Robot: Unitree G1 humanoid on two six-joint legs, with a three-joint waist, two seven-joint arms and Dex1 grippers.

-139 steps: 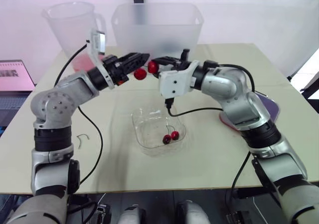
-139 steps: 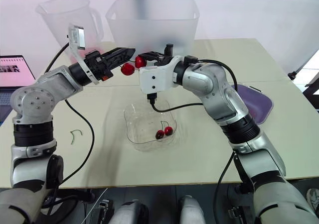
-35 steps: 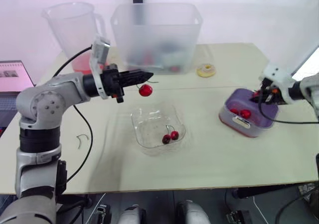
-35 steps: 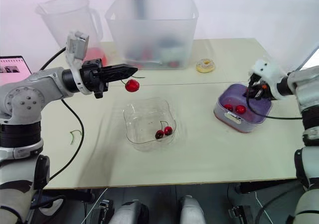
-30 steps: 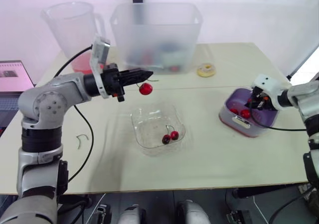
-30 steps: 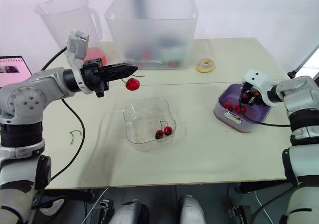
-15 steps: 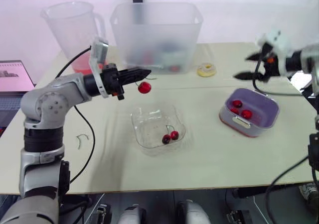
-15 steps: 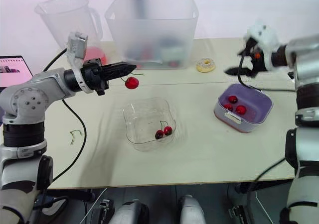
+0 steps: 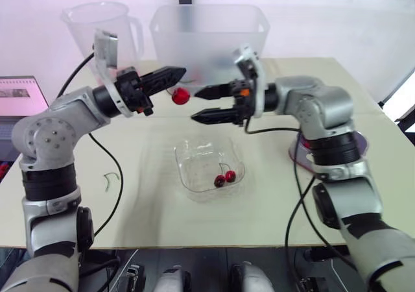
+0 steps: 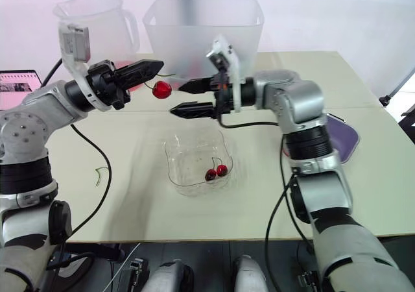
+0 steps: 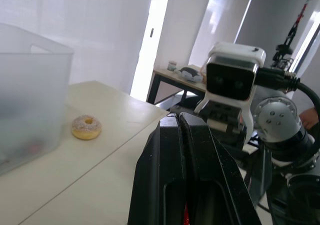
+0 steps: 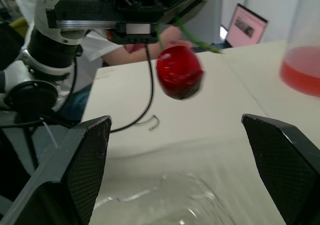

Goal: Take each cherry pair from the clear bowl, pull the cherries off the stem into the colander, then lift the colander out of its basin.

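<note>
My left gripper [image 9: 180, 73] is shut on a green stem, and one red cherry [image 9: 180, 96] hangs from it above the table. In the left wrist view its fingers [image 11: 172, 135] are pressed together. My right gripper [image 9: 196, 105] is open just right of that cherry, one finger above and one below its height. In the right wrist view the cherry [image 12: 180, 72] hangs between and beyond the spread fingers [image 12: 85, 175]. The clear bowl [image 9: 194, 188] sits below and holds one cherry pair [image 9: 224, 177]. The purple colander [image 10: 342, 130] in its basin is at the right, mostly hidden by my right arm.
A frosted tub [image 9: 207, 36] and a clear jug [image 9: 107, 29] with pink at its bottom stand at the back. A laptop [image 9: 23, 94] is at the far left. A loose stem [image 9: 109, 182] lies on the table left of the bowl. A doughnut [image 11: 86, 127] lies by the tub.
My right gripper left the purple colander, opened wide and swung across to the centre, beside the hanging cherry. My left gripper kept its hold and lifted slightly.
</note>
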